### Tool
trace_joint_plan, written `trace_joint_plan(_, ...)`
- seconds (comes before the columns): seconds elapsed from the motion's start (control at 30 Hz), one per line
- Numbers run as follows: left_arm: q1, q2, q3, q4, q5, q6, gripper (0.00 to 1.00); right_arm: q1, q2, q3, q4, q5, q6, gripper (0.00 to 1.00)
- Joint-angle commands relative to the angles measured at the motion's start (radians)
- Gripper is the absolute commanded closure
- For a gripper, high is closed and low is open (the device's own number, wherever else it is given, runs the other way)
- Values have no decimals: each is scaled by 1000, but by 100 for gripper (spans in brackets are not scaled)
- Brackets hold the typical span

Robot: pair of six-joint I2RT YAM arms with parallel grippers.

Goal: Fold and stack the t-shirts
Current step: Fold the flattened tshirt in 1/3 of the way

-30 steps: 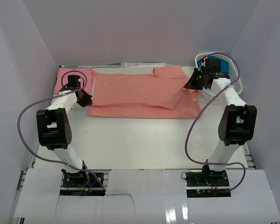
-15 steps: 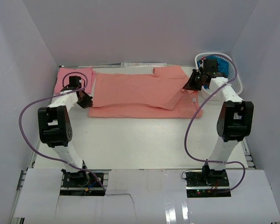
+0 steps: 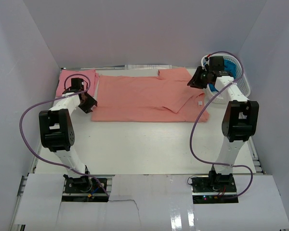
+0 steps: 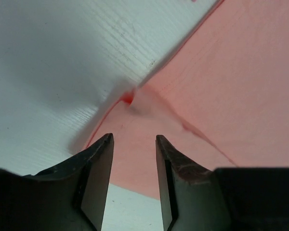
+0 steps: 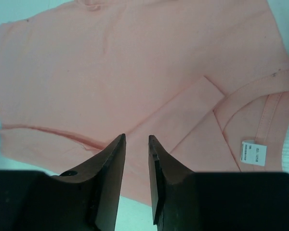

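Three shirts are in view, two of them on the white worktop (image 3: 144, 144). The largest, the salmon shirt (image 3: 144, 98), lies flat across the far half, its long side running left to right and its neck end at the right. A flap of it is folded over near that right end, leaving a slanted edge across the cloth.

The pink shirt (image 3: 85, 74) lies flat in the far left corner, just beside the salmon shirt's left edge; the left arm's wrist hangs over part of it. A white basket (image 3: 244, 87) sits at the far right, close to the salmon shirt's right end. The teal shirt (image 3: 237, 71) is inside it, partly hidden by the right arm.

The left tool (image 4: 134, 139) hovers at the salmon shirt's near left corner. Its jaws stand moderately apart with nothing between them — a small pucker in the hem shows just beyond the fingers (image 4: 98, 163), where cloth meets bare worktop.

The right tool (image 5: 136, 139) hangs above the right end of the salmon shirt, between the folded flap and the basket. Its jaws are parted only narrowly and hold nothing; the cloth lies below them.

Smallest is the white label (image 5: 254, 153) — it sits inside the neckline, at the shirt's right end.
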Motion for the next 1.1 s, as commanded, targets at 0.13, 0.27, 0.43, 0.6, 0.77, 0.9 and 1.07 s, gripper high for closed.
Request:
trace_joint_plan(0.13,0,-41,39,-14,-62,-10,17,3,35,68,128,-14,6,63)
trace_joint_plan(0.27,0,-160,27,-4,-99,-1,6,3,-24,-22,157,-66,12,54)
trace_joint_plan(0.43,-55,-262,-2,32,-28,122,4,35,-112,-185,139,-111,-17,51)
trace_joint_plan(0.6,-224,-308,-22,61,59,170,6,61,-165,-392,227,-170,26,51)
trace_joint_plan(0.77,-310,-317,-108,208,168,139,6,76,-190,-500,293,-189,83,51)
trace_joint_plan(0.9,-406,-239,-91,250,194,136,6,89,-179,-530,310,-163,94,51)
trace_joint_plan(1.07,-486,-123,-41,294,162,116,5,96,-138,-544,353,-166,112,51)
